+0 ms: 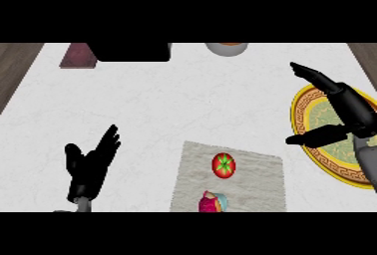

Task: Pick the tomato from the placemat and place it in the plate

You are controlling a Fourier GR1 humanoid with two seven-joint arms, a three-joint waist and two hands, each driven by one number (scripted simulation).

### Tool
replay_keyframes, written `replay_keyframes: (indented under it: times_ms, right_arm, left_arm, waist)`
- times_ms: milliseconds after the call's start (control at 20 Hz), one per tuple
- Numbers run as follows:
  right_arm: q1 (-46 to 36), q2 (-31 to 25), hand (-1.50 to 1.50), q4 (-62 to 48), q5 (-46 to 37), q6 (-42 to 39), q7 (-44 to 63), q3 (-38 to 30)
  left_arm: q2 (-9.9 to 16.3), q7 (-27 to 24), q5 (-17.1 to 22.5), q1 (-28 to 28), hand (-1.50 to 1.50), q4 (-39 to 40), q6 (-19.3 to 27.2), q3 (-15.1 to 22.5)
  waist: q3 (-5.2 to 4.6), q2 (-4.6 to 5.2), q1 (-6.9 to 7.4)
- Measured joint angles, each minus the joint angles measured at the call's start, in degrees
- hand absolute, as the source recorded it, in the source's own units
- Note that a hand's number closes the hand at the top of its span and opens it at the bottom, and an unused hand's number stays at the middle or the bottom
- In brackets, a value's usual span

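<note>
A red tomato (224,165) with a green star-shaped top lies on the grey placemat (254,184) in the lower middle. The plate (310,109), yellow-rimmed with a green patterned centre, sits at the right edge of the counter. My right hand (346,107) hovers over the plate with fingers stretched out toward the far side and thumb spread, open and holding nothing, well to the right of the tomato. My left hand (90,167) rests open at the lower left, fingers up.
A pink and teal object (213,202) lies at the placemat's near edge. At the back stand a maroon block (79,56), a black box (134,52) and a grey bowl (226,48).
</note>
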State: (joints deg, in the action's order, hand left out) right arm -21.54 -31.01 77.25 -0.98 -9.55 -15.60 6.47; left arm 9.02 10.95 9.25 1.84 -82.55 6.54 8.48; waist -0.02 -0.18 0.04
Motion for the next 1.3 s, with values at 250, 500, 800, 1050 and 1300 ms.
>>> replay_keyframes:
  times_ms: [250,500,800,1050,1300]
  right_arm:
    - [-1.34,-3.24,-1.50,6.24,-4.62,-5.04,9.11,5.62]
    - [-0.27,-1.72,-1.50,15.10,-9.78,-6.06,20.96,11.18]
    - [1.52,4.11,-1.50,19.44,-18.02,-5.52,29.35,16.38]
    - [3.06,7.76,-1.50,18.69,-24.06,-6.56,31.91,18.53]
    - [5.12,11.81,-1.50,17.27,-27.35,-8.46,32.51,19.54]
  left_arm:
    - [0.48,1.04,0.53,-0.60,0.00,-0.28,-0.66,-0.76]
    - [-0.03,1.81,0.25,-0.59,0.00,-0.36,-0.38,-0.89]
    - [-0.43,1.70,-0.23,-0.40,0.00,-0.42,-1.03,-1.40]
    - [-1.20,1.31,-1.23,-0.12,0.00,-0.60,-1.37,-1.31]
    - [-1.71,-0.20,-1.89,-0.11,0.00,0.47,-2.23,-2.09]
  waist:
    - [-0.01,-0.07,-0.10]
    - [-0.04,-0.06,-0.22]
    - [0.01,0.05,0.04]
    - [0.03,0.10,0.08]
    - [0.11,0.06,0.09]
